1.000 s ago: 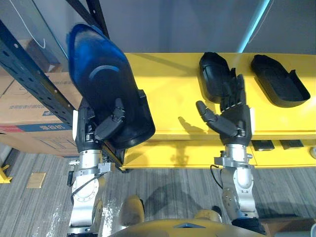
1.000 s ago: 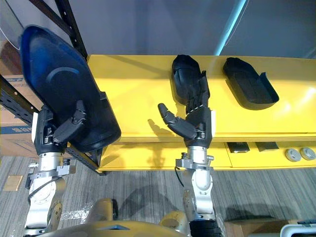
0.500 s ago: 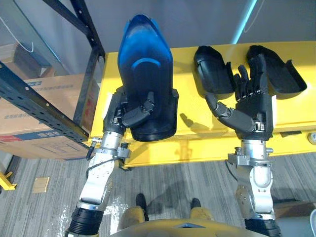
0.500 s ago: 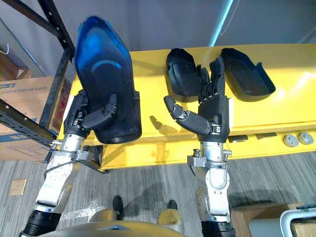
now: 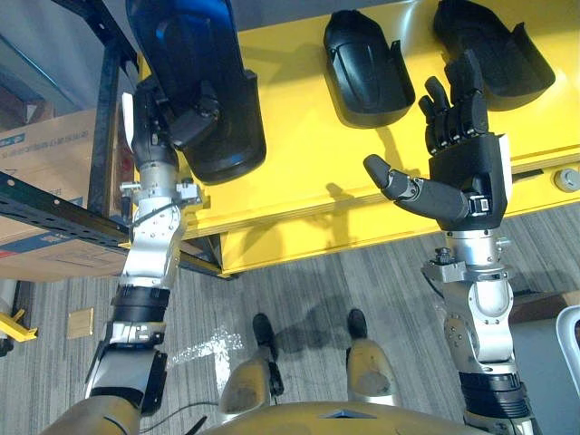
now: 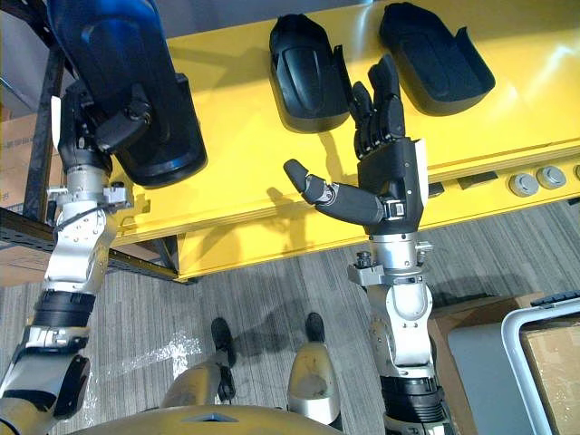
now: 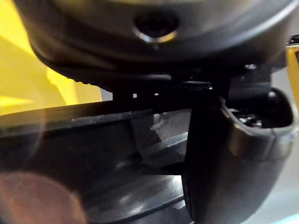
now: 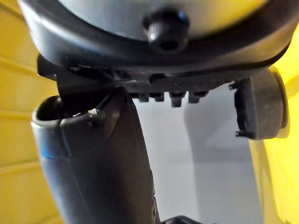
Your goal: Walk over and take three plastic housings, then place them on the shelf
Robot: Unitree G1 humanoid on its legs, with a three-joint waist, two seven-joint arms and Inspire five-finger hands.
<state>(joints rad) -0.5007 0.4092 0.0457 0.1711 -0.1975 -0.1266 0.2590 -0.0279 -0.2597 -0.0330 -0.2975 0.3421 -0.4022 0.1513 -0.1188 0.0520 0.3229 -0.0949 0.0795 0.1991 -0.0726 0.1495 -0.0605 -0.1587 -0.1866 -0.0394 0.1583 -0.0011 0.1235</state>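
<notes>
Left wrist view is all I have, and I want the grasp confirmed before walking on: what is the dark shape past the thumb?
Observer: A large black plastic housing, gripped by the left hand, thumb curled over it.
Operator: Is the right hand carrying anything?
Observer: No. The right hand is open and empty, fingers straight, by the yellow bench's front edge.
Operator: Any more housings?
Observer: Two: a middle black housing and a right-end black housing, both lying on the bench.
</notes>
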